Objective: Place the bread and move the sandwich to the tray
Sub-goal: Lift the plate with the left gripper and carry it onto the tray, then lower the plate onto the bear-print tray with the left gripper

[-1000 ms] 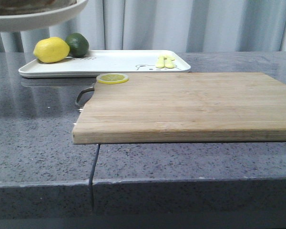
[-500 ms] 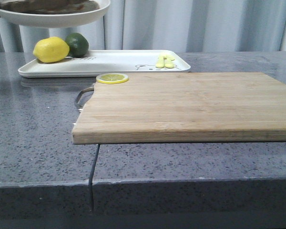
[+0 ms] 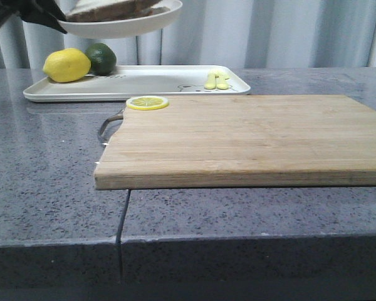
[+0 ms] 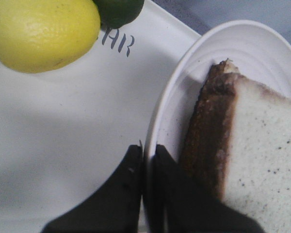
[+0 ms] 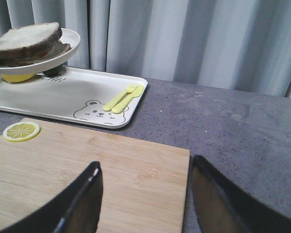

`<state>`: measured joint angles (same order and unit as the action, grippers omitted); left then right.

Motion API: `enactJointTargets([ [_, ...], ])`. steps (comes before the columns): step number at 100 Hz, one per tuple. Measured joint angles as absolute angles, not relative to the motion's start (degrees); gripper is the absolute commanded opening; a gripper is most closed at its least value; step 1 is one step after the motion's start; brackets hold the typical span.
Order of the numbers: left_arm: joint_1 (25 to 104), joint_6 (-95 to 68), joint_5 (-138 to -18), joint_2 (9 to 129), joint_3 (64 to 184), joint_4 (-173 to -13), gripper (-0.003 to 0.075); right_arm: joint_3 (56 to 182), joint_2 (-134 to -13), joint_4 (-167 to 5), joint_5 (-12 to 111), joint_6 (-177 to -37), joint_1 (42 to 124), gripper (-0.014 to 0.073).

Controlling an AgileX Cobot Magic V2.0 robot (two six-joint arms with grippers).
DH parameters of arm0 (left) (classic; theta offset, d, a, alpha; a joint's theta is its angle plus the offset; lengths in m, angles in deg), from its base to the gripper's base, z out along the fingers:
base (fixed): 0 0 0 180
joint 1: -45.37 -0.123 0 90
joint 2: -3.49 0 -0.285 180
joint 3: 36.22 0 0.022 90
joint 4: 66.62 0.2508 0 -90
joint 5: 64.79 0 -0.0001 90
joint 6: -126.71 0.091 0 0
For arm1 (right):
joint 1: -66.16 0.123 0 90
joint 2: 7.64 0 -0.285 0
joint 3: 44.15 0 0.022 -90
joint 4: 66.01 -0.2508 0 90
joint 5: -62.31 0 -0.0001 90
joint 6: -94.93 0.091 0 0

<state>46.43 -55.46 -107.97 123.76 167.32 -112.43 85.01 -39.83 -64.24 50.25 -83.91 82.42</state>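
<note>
Front view: the left gripper (image 3: 61, 22) holds the plate (image 3: 122, 26) by its rim in the air, above the tray (image 3: 138, 83) and clear of it. On the plate lies the sandwich (image 3: 113, 9), seen here only as a dark-crusted slab cut off by the upper edge of the picture. Below, the tray sits on the grey table (image 3: 44, 182) at the back left, with a lemon (image 3: 67, 65) and a lime (image 3: 101, 58) touching each other at its left end and a small yellow fork and spoon (image 3: 217, 81) near its right end. A board (image 3: 250, 141) lies in front of the tray, and a lemon slice (image 3: 147, 102) rests on its back left corner.

From the left wrist, the two black fingers (image 4: 131, 189) are clenched on the plate's rim, one on each side of it. The top bread (image 4: 262, 160) is white with a dark brown crust and fills much of the plate. No egg shows under it from this angle. The lemon and lime lie on the tray beyond, next to printed letters.

From the right wrist, the right gripper (image 5: 145, 196) hangs over the board with its fingers wide apart and nothing between them. The raised plate is well away from it, over the tray's far end, and a bear drawing (image 5: 94, 110) shows on the tray beside the fork and spoon.
</note>
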Motion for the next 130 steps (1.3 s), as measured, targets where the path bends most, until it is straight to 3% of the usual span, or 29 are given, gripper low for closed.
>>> enactJointTargets([
  [32, 46.4, -55.3, -110.4, 131.9, 174.4, -112.4, -0.0019, 85.0, -39.8, -64.2, 50.3, -83.9, 82.4, 0.0422],
  [130, 46.4, -54.3, -109.0, 137.6, 174.8, -113.2, -0.0019, 85.0, -39.8, -64.2, 50.3, -83.9, 82.4, 0.0422],
])
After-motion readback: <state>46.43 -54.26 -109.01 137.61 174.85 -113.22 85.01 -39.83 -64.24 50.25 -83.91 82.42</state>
